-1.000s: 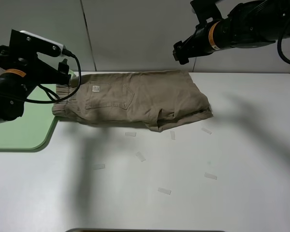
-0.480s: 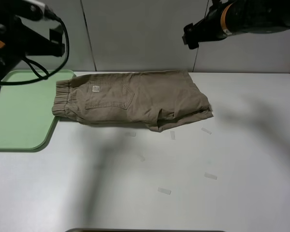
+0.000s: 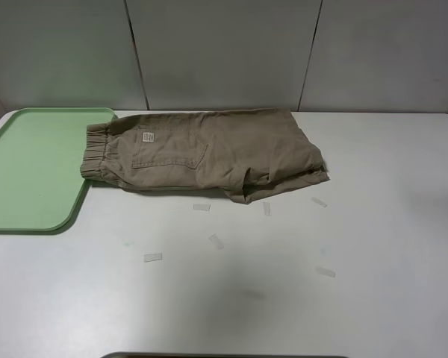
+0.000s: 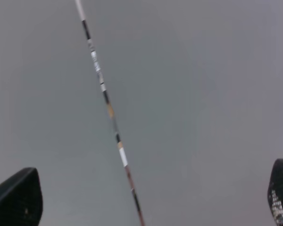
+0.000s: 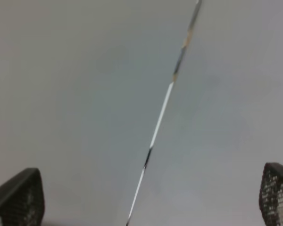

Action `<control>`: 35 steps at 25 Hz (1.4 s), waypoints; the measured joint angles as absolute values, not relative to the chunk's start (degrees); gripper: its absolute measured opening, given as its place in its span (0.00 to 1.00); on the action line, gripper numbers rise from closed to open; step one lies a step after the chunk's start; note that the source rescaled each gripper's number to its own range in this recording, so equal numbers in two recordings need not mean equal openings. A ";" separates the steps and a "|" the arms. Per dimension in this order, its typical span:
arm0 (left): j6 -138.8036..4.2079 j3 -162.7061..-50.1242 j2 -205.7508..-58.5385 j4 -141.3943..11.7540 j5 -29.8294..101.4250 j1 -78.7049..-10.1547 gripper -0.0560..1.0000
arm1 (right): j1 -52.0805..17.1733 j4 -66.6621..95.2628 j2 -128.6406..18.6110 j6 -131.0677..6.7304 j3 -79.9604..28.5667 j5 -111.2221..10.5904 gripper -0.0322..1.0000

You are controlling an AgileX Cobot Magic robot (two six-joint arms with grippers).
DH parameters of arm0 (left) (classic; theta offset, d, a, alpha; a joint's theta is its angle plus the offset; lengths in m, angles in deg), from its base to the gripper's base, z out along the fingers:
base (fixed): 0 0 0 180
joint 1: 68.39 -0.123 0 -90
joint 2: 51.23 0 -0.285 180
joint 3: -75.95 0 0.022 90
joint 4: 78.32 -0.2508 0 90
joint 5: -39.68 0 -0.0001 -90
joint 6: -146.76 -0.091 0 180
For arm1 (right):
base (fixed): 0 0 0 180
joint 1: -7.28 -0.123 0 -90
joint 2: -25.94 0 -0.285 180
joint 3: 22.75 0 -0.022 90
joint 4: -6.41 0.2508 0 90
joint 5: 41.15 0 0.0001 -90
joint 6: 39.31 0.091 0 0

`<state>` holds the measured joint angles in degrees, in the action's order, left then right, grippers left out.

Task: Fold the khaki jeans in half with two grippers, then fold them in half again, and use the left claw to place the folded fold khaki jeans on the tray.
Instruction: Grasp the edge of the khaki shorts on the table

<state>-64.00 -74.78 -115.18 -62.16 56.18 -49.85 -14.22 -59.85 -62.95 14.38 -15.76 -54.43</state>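
**Overhead view.** The khaki shorts (image 3: 209, 153) lie flat on the white worktop (image 3: 284, 283), in the upper middle of the frame. They are folded into a long, roughly rectangular bundle of soft woven cotton. The gathered elastic waistband (image 3: 95, 153) forms the left end and is puckered into fine ridges. Its upper corner overlaps the right rim of the tray, while the rest of the garment rests on the worktop. A small white label (image 3: 147, 136) sits on a stitched patch pocket (image 3: 168, 153). The right end, at the leg hems (image 3: 299, 175), is rumpled, with one layer showing beneath another.

The tray (image 3: 30, 171), at the left of the frame, is smooth pale green plastic, rectangular, with rounded corners and a low raised rim. Small translucent tape strips (image 3: 216, 241) lie scattered on the worktop below the shorts. Matt grey wall panels (image 3: 224, 52), divided by dark vertical seams (image 3: 135, 52), close the background.

**Wrist views.** Both hands appear only here. The left hand (image 4: 148, 195) is open. Its two dark, blunt fingertips (image 4: 16, 200) stand wide apart, with only blurred grey wall and a thin slanting seam between them. The right hand (image 5: 146, 195) is likewise open and grips nothing. Its fingertips (image 5: 19, 197) show a mesh-like textured surface.
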 joint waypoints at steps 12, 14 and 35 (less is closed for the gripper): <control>-62.77 -75.73 -82.03 -62.02 26.34 -55.09 0.95 | -14.22 -38.47 -51.00 -3.83 -15.76 -59.00 1.00; -58.54 -75.73 -77.92 -65.08 19.61 -58.26 0.95 | -14.22 -32.01 -50.02 -7.71 -15.76 -59.07 1.00; -33.62 -64.73 -68.08 -83.47 -26.68 -58.26 0.95 | -14.29 -9.31 -49.71 -25.87 -15.76 -60.26 1.00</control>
<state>-33.62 -64.73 -68.08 -83.47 -26.68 -58.26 -14.29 -9.31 -49.71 -25.87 -15.76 -60.26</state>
